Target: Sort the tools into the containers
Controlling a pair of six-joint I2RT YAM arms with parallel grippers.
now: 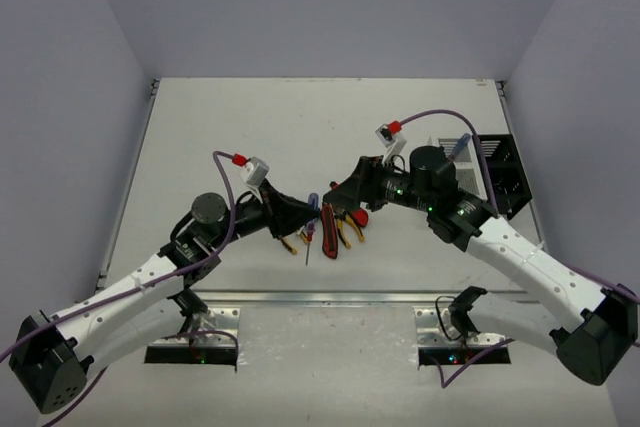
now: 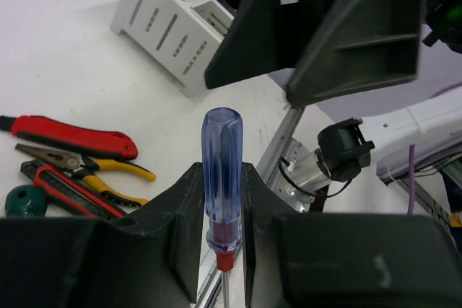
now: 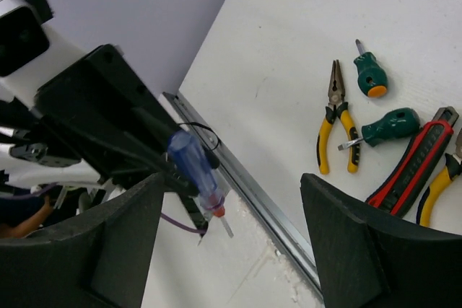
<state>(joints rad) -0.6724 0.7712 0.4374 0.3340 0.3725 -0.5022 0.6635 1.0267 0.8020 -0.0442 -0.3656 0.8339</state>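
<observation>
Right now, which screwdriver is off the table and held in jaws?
The blue-handled screwdriver, clamped between the jaws of the left gripper. The two green-handled screwdrivers lie loose on the table beside yellow-handled pliers.

A blue screwdriver (image 2: 221, 149) has a clear, glossy plastic handle, a red plastic collar and a thin bright metal shaft; the fingers (image 2: 173, 236) of the left gripper (image 2: 220, 178) are matt black plastic. The tabletop (image 3: 289, 27) is smooth matt white, with a brushed metal rail (image 3: 249, 189) along its near edge, and the white bin (image 2: 170, 27) by its right edge is matt slatted plastic. The pliers (image 3: 335, 102) have dull grey metal jaws and shiny yellow grips, the green screwdrivers (image 3: 370, 76) have glossy plastic handles, and the cutter (image 3: 411, 167) has a satin red-and-black plastic body.
</observation>
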